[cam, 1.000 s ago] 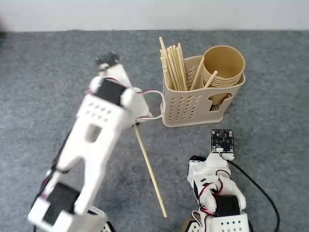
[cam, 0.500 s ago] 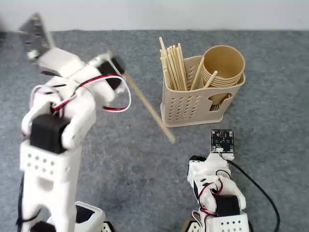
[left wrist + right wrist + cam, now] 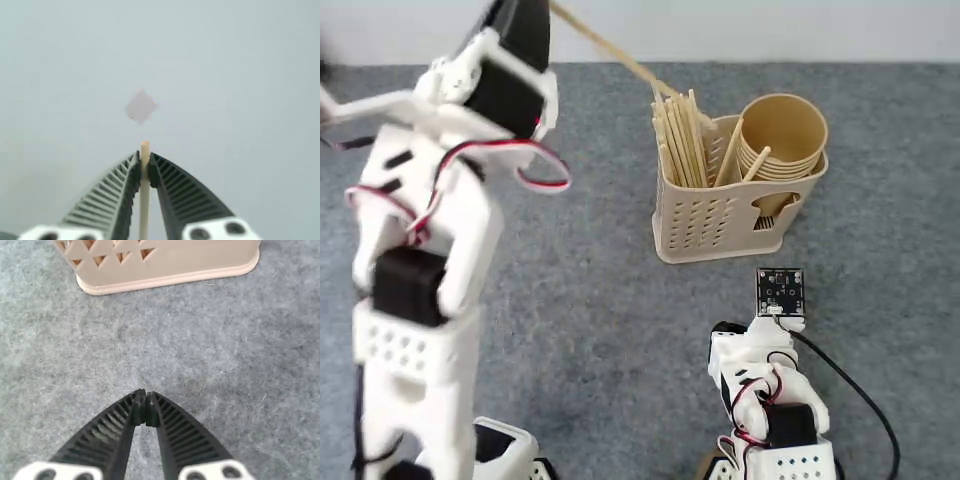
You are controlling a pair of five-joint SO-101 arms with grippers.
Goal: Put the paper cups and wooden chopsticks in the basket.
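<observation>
Left claw (image 3: pixel 144 159) — chopstick (image 3: pixel 144 200), seemingly over basket (image 3: pixel 720 228)

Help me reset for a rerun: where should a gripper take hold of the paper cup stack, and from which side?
Likely grip the paper cup stack by its top rim, from straight above, one finger inside and one outside. It stands upright with its mouth open upward, and the basket walls cover its sides. Choose the rim's edge away from the two chopsticks leaning against it.

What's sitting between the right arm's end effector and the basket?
Nothing: in the right wrist view, just bare grey carpet lies between the right end effector and the basket.
</observation>
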